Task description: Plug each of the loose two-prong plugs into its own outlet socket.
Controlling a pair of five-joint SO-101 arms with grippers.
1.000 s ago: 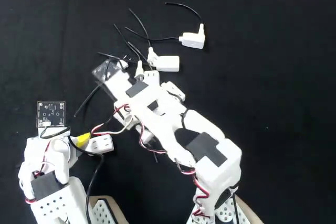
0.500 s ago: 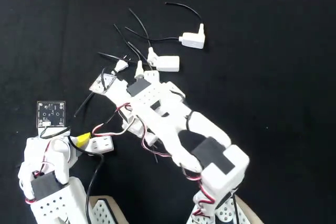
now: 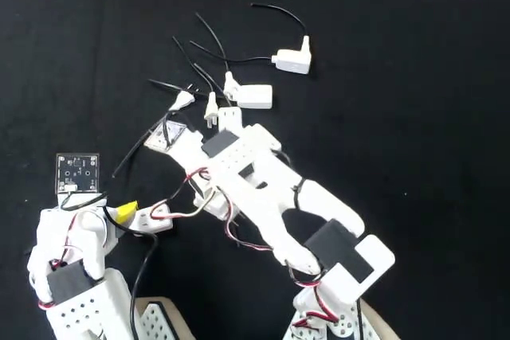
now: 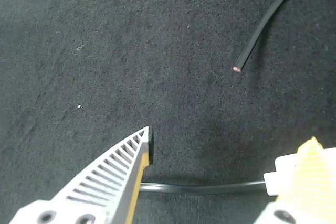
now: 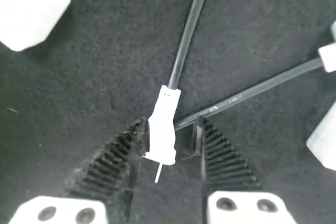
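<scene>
A small white two-prong plug (image 5: 163, 129) on a black cord lies between the black fingers of my right gripper (image 5: 171, 121). It touches one finger, and a gap is left to the other. In the high view this plug (image 3: 211, 109) is hidden under my right arm, and two other loose plugs lie farther back. Behind them a white socket block (image 3: 253, 95) has a plug (image 3: 231, 81) at its end. My left gripper (image 4: 231, 135) stands open at the near left, with a black cord (image 4: 205, 187) running across between its white and yellow fingers. A white socket block (image 3: 153, 219) lies right beside it.
An angled white plug (image 3: 292, 61) with a curled cord lies at the back. A small square board (image 3: 77, 173) sits at the left, beyond the left arm. Several black cords (image 3: 203, 41) fan out behind the plugs. A cut cord end (image 4: 237, 68) lies ahead of the left gripper.
The right arm has drawn back toward the near edge, its base swinging right and its gripper end sliding a little nearer. The left arm has stayed still.
</scene>
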